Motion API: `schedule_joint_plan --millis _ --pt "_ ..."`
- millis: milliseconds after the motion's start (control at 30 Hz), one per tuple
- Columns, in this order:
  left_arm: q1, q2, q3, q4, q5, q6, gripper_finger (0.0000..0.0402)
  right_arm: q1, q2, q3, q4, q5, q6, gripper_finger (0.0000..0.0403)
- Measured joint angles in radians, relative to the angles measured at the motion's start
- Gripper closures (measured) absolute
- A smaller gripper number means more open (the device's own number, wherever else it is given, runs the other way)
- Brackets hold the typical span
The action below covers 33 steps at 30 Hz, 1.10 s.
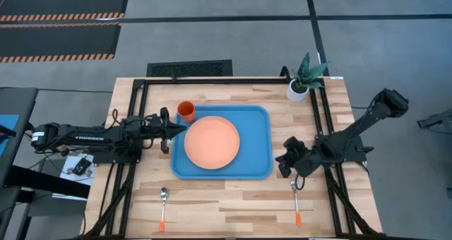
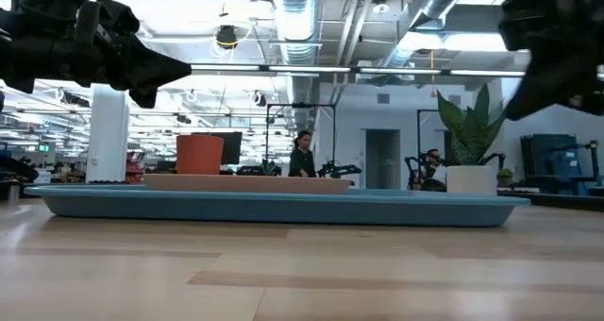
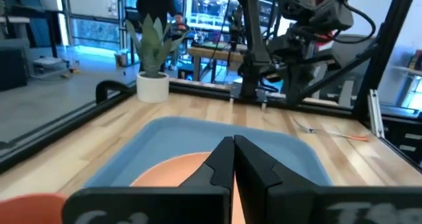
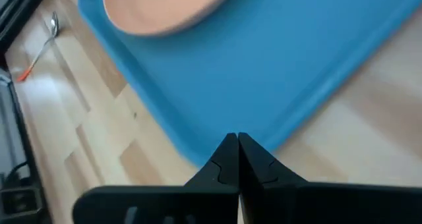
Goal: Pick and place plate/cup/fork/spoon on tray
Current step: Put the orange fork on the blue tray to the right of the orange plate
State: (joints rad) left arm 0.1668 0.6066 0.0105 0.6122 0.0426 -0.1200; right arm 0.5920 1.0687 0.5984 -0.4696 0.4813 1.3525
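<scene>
The blue tray (image 1: 254, 166) lies mid-table with the salmon plate (image 1: 212, 142) on it and the orange cup (image 1: 186, 112) in its far left corner. The spoon (image 1: 163, 207) lies on the table near the front edge, left of centre. The fork (image 1: 296, 201) lies at the front right. My left gripper (image 1: 180, 129) is shut and empty above the tray's left rim, near the cup. My right gripper (image 1: 282, 159) is shut and empty above the table by the tray's right rim, a little beyond the fork.
A white pot with a green plant (image 1: 299, 85) stands at the far right corner. Black frame rails (image 1: 134, 127) run along the table's left, far and right sides. Bare wood lies between the spoon and the fork along the front edge.
</scene>
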Motion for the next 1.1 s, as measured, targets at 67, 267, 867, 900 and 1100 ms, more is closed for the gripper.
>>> schedule_joint_plan --millis 67,267,867,900,1100 --pt "0.0 -0.001 0.0 -0.02 0.016 -0.004 0.0401 0.033 0.003 0.005 -0.005 -0.014 0.066 0.0394" --pt "0.0 0.0 0.0 -0.084 0.022 0.031 0.0401 0.108 0.141 0.082 -0.06 -0.09 0.242 0.0394" --pt "0.0 -0.001 0.003 -0.075 0.022 0.068 0.0401 0.194 0.38 0.356 -0.311 -0.441 0.74 0.0363" --pt "0.0 -0.001 0.003 -0.077 0.022 0.076 0.0401 0.2 0.394 0.359 -0.322 -0.452 0.764 0.0353" --pt "0.0 -0.001 0.004 -0.079 0.022 0.09 0.0401 0.227 0.506 0.358 -0.373 -0.507 0.899 0.0296"
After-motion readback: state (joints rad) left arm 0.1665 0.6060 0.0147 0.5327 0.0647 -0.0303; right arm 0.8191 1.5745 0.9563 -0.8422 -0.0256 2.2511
